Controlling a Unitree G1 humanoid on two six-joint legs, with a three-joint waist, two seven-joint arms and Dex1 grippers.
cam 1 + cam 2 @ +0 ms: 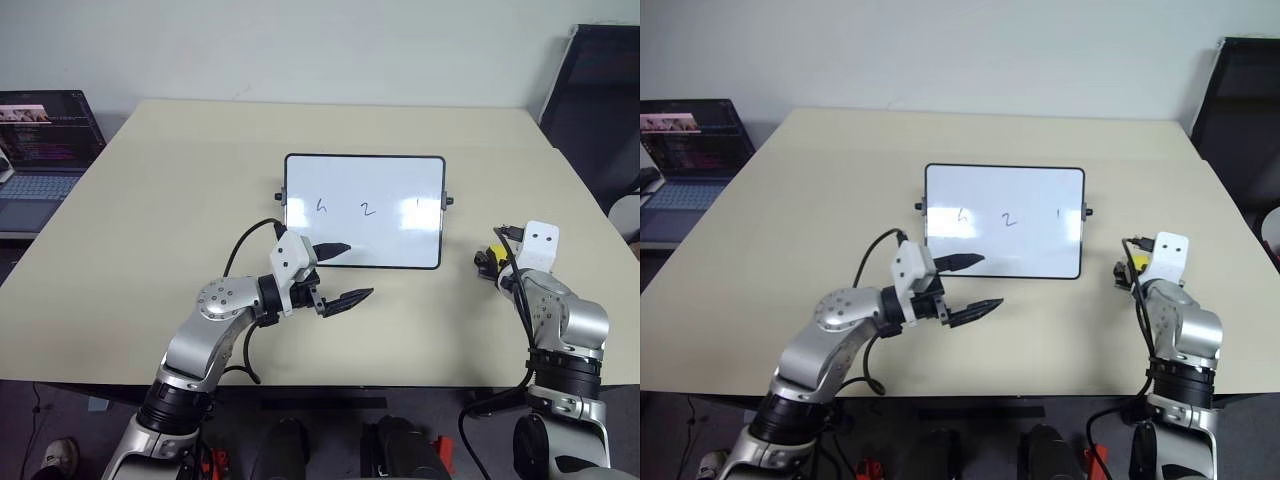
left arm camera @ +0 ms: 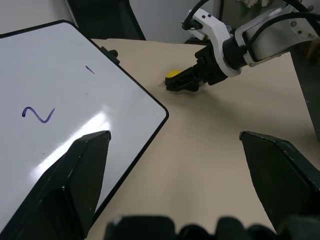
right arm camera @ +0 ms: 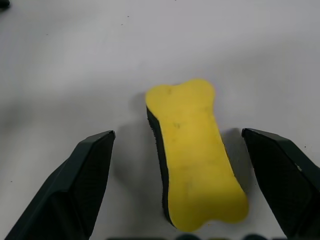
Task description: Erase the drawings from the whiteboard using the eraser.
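Whiteboard [image 1: 364, 190] on beige table [image 1: 150, 220]

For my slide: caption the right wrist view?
Open right gripper fingers straddle the yellow eraser lying on the table.

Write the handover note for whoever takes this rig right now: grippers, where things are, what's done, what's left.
Left gripper: open, empty, hovering at the whiteboard's near edge.
Right gripper: open, straddling the eraser, not closed on it.
The eraser lies flat on the table, right of the board.
Done: right arm lined up on the eraser.
Left: grasp it and wipe the drawings; all three marks are unerased.
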